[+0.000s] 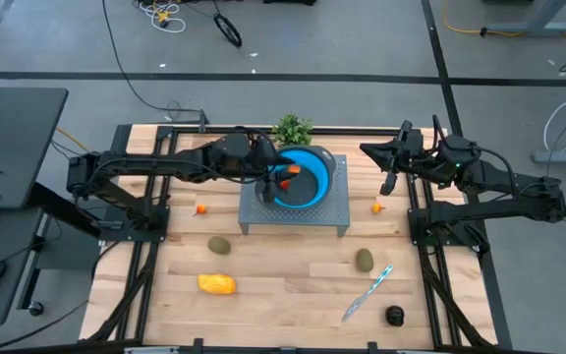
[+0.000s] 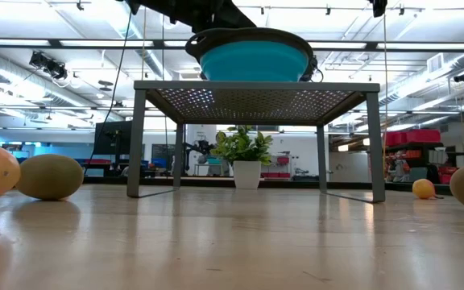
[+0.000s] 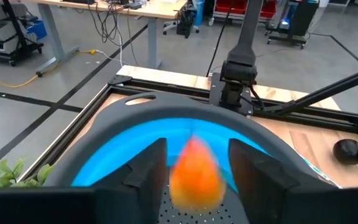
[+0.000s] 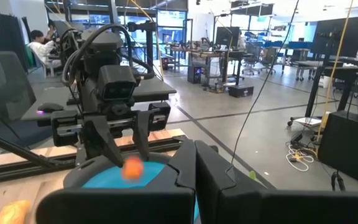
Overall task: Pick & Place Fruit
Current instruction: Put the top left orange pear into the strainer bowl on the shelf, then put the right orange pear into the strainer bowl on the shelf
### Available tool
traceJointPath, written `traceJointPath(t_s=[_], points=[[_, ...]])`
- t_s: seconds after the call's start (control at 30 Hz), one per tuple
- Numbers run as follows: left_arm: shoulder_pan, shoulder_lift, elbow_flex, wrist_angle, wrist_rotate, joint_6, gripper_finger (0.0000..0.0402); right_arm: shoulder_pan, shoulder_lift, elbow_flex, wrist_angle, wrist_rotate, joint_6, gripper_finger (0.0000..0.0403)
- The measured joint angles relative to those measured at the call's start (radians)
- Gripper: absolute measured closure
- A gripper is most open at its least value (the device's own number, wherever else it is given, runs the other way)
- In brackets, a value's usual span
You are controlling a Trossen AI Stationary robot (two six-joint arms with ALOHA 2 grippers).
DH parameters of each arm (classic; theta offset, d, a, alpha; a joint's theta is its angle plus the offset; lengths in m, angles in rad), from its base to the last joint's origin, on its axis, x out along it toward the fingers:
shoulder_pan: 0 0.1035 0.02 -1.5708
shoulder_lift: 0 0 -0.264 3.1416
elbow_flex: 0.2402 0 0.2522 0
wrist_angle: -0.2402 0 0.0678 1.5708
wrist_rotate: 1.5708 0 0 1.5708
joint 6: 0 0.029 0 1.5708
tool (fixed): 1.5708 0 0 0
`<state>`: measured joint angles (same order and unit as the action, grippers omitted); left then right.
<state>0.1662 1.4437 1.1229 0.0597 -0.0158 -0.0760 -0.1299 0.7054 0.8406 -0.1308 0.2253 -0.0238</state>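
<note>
A blue bowl [image 1: 311, 182] with a dark rim stands on a grey perforated stand [image 1: 293, 214]. My left gripper [image 1: 281, 179] reaches level over the bowl from the table's left and is open. A small round orange fruit [image 3: 194, 173] shows blurred between its fingers [image 4: 143, 146], above the bowl's inside. My right gripper [image 4: 194, 180] is shut and empty and hangs high at the table's right [image 1: 369, 151]. On the table lie two small orange fruits [image 1: 201, 208] [image 1: 377, 206], two olive ovals [image 1: 220, 245] [image 1: 364, 260], a yellow-orange oblong [image 1: 216, 284] and a black round fruit [image 1: 394, 316]. My left gripper has the small orange fruit between its two fingertips [image 3: 151, 171], which come level from the table's left over the bowl's rim. Narrow gaps seem to show on both sides of the blurred fruit. Whether a finger touches it, I cannot tell.
A silver knife [image 1: 367, 293] with a light-blue handle lies near the front right. A green plant [image 1: 291, 128] stands behind the stand. Black frame rails run along the table's left and right sides. Bare wood lies in front of the stand.
</note>
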Motion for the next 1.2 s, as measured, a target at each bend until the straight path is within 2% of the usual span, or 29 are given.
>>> traceJointPath(t_s=[0.27,0.47,0.93,1.03,1.2], points=[[0.0,0.0,0.0,-0.001,-0.026,-0.018,0.0125,0.0,0.0,0.0,-0.001,0.0,0.0,0.0403],[0.0,0.0,0.0,-0.002,-0.026,-0.021,0.0098,0.0,0.0,0.0,-0.001,0.0,-0.003,0.0403],[0.0,0.0,0.0,-0.003,-0.044,-0.021,0.0103,0.0,0.0,0.0,-0.001,0.0,-0.003,0.0403],[-0.003,0.0,-0.001,-0.003,-0.044,-0.021,0.0128,0.0,0.0,0.0,-0.001,0.0,-0.003,0.0403],[-0.003,-0.001,-0.001,-0.002,-0.044,-0.017,0.0193,0.0,0.0,0.0,-0.001,0.0,-0.004,0.0403]])
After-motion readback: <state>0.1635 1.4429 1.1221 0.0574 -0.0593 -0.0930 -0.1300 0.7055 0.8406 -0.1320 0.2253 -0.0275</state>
